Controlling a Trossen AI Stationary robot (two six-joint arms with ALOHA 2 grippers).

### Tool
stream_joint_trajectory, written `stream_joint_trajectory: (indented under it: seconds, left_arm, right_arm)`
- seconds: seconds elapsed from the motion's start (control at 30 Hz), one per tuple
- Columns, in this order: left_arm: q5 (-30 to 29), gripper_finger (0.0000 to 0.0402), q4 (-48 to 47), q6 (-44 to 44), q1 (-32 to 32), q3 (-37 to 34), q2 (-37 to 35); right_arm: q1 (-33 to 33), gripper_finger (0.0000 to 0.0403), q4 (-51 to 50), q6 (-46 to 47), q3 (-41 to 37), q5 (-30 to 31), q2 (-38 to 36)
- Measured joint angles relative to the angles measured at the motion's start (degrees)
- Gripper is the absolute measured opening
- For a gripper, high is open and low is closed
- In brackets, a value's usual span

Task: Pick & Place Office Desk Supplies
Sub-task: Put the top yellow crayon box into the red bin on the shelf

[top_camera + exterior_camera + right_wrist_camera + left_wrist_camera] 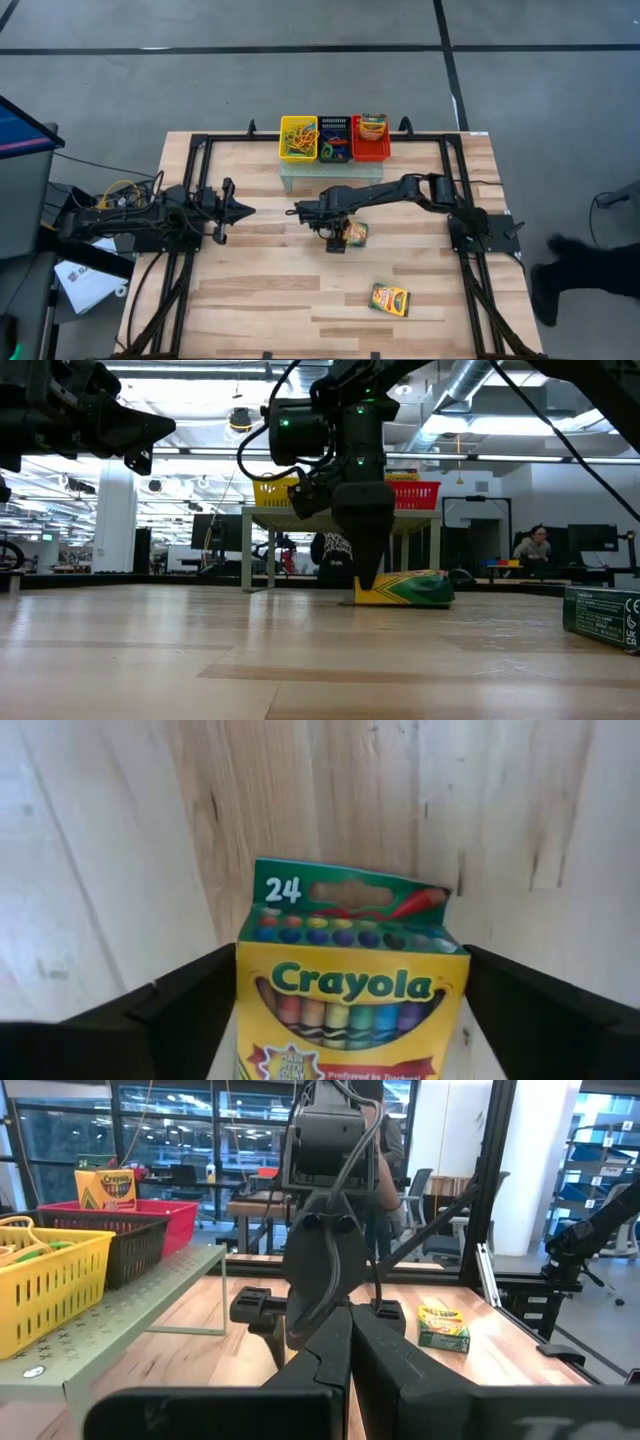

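The right gripper is lowered at mid-bench over a crayon box lying flat on the bench. The box is seen between the spread fingers, long axis along them; closing remains. The left gripper waits at left, fingers together.

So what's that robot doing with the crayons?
The right arm's pincer is down at the middle of the table, its fingers on either side of a crayon box that lies on the wood. It looks ready to grab it, though I can't tell if it's squeezing yet. Another crayon box lies nearer the table's front edge, and a third stands in the red basket on the shelf. The left pincer waits, shut, off to the left.
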Motion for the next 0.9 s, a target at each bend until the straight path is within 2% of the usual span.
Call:
stream_joint_trajectory:
  seconds: [0.2, 0.4, 0.6, 0.73, 0.9]
  left_arm:
    - [-0.01, 0.0000, 0.01, 0.00, 0.00, 0.01, 0.00]
    - [0.00, 0.0000, 0.01, -0.02, 0.00, -0.01, 0.00]
    - [0.00, 0.0000, -0.01, 0.00, 0.00, 0.01, 0.00]
    - [0.00, 0.0000, 0.00, 0.00, 0.00, -0.01, 0.00]
    - [0.00, 0.0000, 0.00, 0.00, 0.00, -0.01, 0.00]
  right_arm:
    - [-0.33, 0.0301, -1.98, 0.04, 0.00, -3.42, 0.23]
    - [-0.15, 0.0294, -1.13, -0.23, -0.11, -3.39, -0.74]
    - [0.65, 0.0293, 4.23, -0.08, -0.09, -3.22, -7.96]
    - [2.20, 0.0293, 16.01, -2.40, -2.58, -1.99, -15.04]
    - [4.38, 0.0293, 38.14, -2.89, -16.79, -1.33, -24.54]
